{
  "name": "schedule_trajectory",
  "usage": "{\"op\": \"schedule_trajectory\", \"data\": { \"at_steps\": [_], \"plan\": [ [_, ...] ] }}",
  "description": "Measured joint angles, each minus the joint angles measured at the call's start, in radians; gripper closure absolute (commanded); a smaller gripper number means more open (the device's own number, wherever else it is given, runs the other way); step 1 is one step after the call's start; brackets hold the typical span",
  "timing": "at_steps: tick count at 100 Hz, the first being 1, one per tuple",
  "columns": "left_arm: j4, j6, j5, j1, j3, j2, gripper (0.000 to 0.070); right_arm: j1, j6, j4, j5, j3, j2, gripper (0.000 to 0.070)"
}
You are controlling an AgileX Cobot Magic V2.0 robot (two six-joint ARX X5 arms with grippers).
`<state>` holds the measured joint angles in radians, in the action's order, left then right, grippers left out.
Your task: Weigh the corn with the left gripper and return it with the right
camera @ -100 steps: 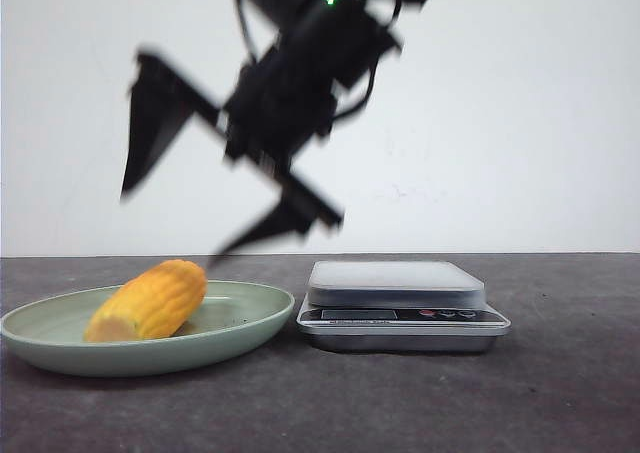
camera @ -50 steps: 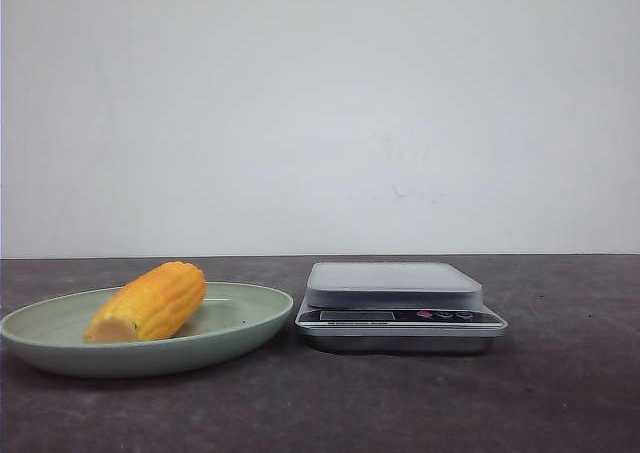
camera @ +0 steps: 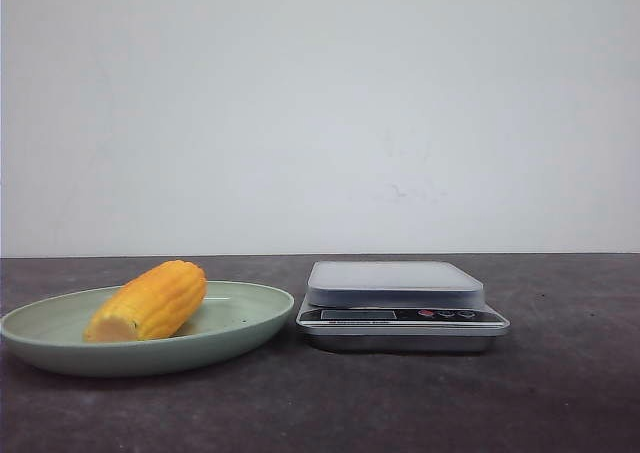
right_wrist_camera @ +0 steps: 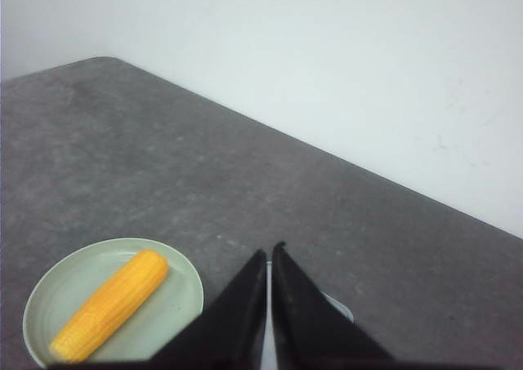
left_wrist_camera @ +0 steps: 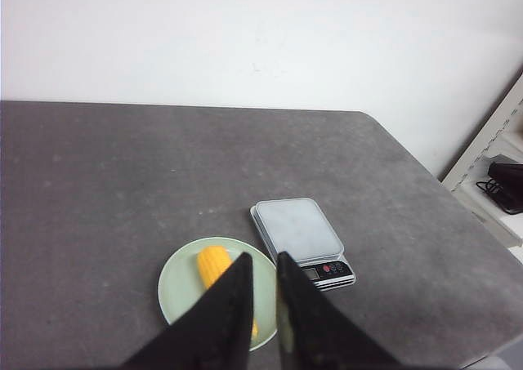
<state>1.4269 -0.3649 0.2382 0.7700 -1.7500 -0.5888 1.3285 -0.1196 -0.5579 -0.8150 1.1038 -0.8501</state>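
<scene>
The corn (camera: pixel 150 301), a short yellow-orange cob with a paler cut end, lies on its side in a pale green plate (camera: pixel 240 308) at the front left. A silver kitchen scale (camera: pixel 395 283) stands just right of the plate, with nothing on its platform. Neither gripper shows in the front view. In the left wrist view my left gripper (left_wrist_camera: pixel 263 257) hangs high above the plate (left_wrist_camera: pixel 176 288), the corn (left_wrist_camera: pixel 214 264) and the scale (left_wrist_camera: pixel 296 227), its jaws nearly together and empty. My right gripper (right_wrist_camera: pixel 270 251) is shut and empty, high above the table beside the corn (right_wrist_camera: pixel 110 305) and the plate (right_wrist_camera: pixel 176 300).
The dark grey table (camera: pixel 560 393) runs back to a white wall. In the left wrist view the table's rounded corner (left_wrist_camera: pixel 368 121) and a white shelf (left_wrist_camera: pixel 490 182) with a black object lie beyond the scale's side.
Several seconds ago a black arm with a wide-open gripper hung blurred above the plate and scale in the front view. It has since left that view. Corn, plate and scale have not moved.
</scene>
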Motion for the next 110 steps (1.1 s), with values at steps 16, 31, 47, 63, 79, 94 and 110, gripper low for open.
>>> {"op": "schedule_trajectory", "data": {
  "at_steps": [16, 31, 47, 63, 79, 94, 110],
  "plan": [
    [0.000, -0.011, 0.000, 0.000, 0.000, 0.000, 0.0684, 0.000, 0.000, 0.001, -0.001, 0.000, 0.005, 0.0700],
    [0.000, -0.016, 0.000, 0.000, 0.000, 0.000, 0.0684, 0.000, 0.000, 0.001, 0.000, 0.000, 0.004, 0.0700],
    [0.000, -0.016, 0.000, 0.000, 0.000, 0.000, 0.0684, 0.000, 0.000, 0.001, 0.000, 0.000, 0.004, 0.0700],
    [0.000, -0.017, 0.000, 0.000, 0.000, 0.000, 0.0684, -0.041, 0.001, -0.010, 0.038, -0.002, 0.020, 0.0700],
    [0.000, -0.017, 0.000, 0.000, 0.000, 0.000, 0.0684, -0.171, -0.002, 0.016, 0.205, -0.125, 0.101, 0.0700],
    [0.000, -0.017, 0.000, 0.000, -0.001, 0.000, 0.0684, -0.414, 0.006, 0.295, 0.546, -0.399, 0.209, 0.0700],
    [0.000, -0.017, 0.000, 0.000, -0.001, 0.000, 0.0684, -0.677, 0.058, 0.739, 0.908, -0.748, 0.359, 0.0700]
  ]
}}
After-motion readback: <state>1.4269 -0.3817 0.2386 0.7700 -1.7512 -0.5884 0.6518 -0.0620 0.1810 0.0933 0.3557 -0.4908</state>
